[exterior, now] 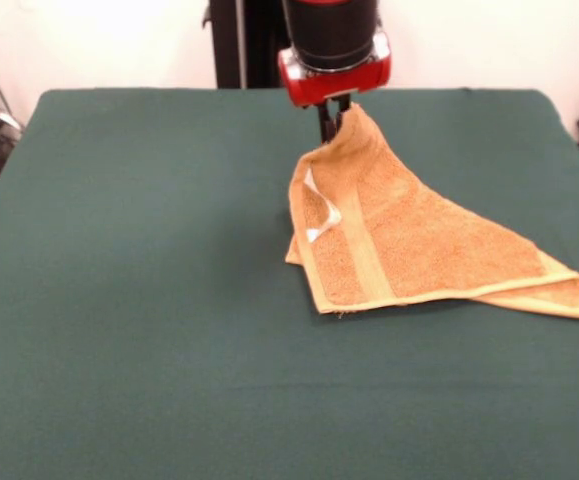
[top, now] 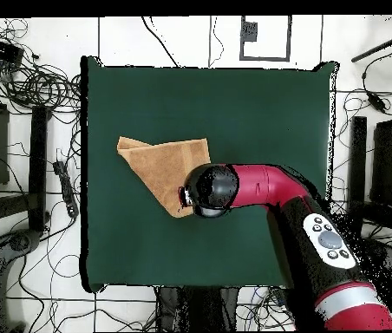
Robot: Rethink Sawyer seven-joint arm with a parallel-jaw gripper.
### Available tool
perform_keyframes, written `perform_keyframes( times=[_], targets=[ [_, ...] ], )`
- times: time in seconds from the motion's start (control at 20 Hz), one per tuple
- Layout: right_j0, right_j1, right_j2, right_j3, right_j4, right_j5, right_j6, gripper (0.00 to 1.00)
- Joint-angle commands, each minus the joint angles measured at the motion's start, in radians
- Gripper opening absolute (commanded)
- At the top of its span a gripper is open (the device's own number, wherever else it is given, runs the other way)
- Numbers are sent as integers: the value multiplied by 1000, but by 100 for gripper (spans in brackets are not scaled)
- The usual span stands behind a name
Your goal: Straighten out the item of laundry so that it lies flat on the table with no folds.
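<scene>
Orange towel: golden-orange terry-cloth hand towel (exterior: 419,240), one corner lifted into a peak, the rest draped and folded on the desk.
Fingers: black fingers (exterior: 333,120) under the red wrist, clamped on the raised corner.
Desk: dark green cloth-covered desk (exterior: 139,330); towel right of centre in the front view.
Tag: small white tag (exterior: 321,228) on the towel's left fold.

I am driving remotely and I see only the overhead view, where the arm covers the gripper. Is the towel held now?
Observer: Yes. In the front view the gripper is shut on the towel, pinching one corner.
Operator: Is that corner on the table?
Observer: No, it is lifted above the table; the cloth slopes down from it.
Operator: Does the towel lie flat elsewhere?
Observer: No. The low edge is doubled over, and a white tag shows beside the woven band.
</scene>
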Motion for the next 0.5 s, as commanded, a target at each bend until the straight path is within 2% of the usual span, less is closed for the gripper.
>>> perform_keyframes(
  times=[0.05,0.45,0.5],
  targets=[
    [20,-28,83,58,-49,155,-178,0],
    [9,-37,90,60,-79,157,-174,0],
    [5,-37,95,60,-93,154,-187,100]
  ],
)
